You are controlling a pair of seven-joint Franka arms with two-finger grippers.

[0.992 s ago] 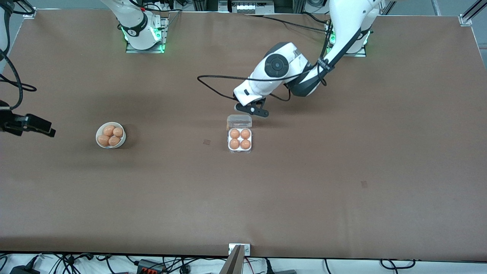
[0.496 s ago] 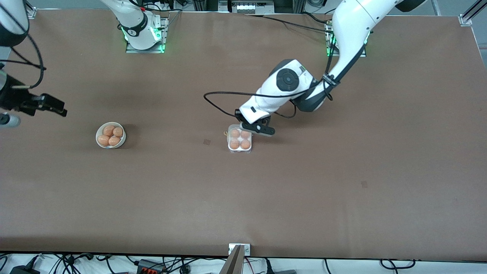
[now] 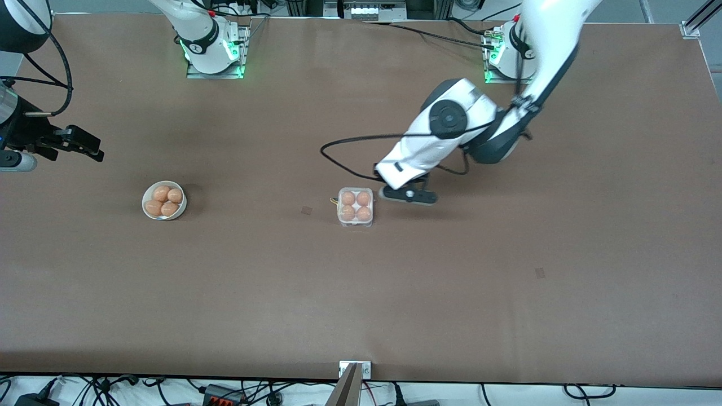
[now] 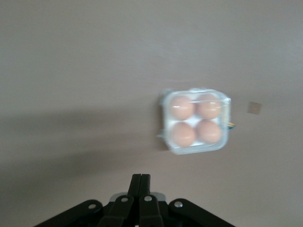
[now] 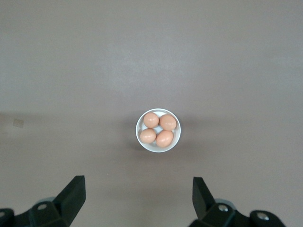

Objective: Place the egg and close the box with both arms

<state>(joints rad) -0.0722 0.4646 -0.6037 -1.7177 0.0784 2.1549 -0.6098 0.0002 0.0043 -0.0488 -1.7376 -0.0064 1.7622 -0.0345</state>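
The clear box point(image 3: 355, 223) sits mid-table with its see-through lid down over several orange-brown eggs point(image 3: 356, 206); I cannot tell which one is the task's egg. In the left wrist view the box point(image 4: 195, 150) shows all its cells filled. My left gripper point(image 3: 409, 195) hangs shut and empty just beside the box, toward the left arm's end; its fingertips point(image 4: 140, 176) are pressed together. My right gripper point(image 3: 90, 148) is open and empty at the right arm's end of the table, and its view shows it point(image 5: 138, 182) high over the table by the bowl.
A round white bowl point(image 3: 150, 215) with several more eggs point(image 3: 163, 201) stands toward the right arm's end, also seen in the right wrist view as the bowl point(image 5: 157, 148). A small dark mark point(image 3: 306, 210) lies on the brown tabletop beside the box.
The lid, standing open a second ago, now lies over the eggs. My left gripper swept across the box and off toward the left arm's end. The right gripper shifted slightly toward the bases.
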